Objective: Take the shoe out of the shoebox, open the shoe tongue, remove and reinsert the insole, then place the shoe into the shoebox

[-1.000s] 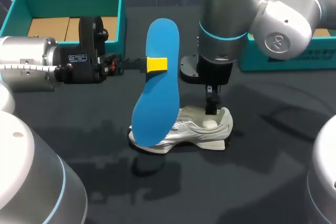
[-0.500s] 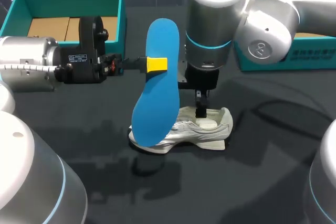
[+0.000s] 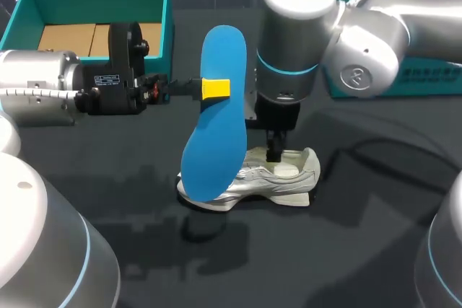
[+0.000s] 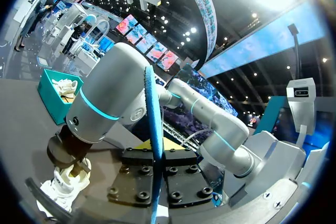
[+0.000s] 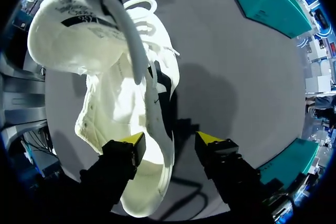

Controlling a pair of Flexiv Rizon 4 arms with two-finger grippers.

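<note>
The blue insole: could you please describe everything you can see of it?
The blue insole is thin, flat and foam-like, plain bright blue. It stands upright, narrower end up, broad end down before the white shoe; contact there is unclear. The left gripper is shut on its upper half, a yellow tip across its face. The left wrist view shows it edge-on.

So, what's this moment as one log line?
left tool: shut on flat blue insole, upright | right tool: open over heel of white lace-up sneaker

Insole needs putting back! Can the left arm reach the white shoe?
Probably not: the right gripper has a finger inside the white mesh sneaker, blocking the blue insole in the left gripper.
</note>
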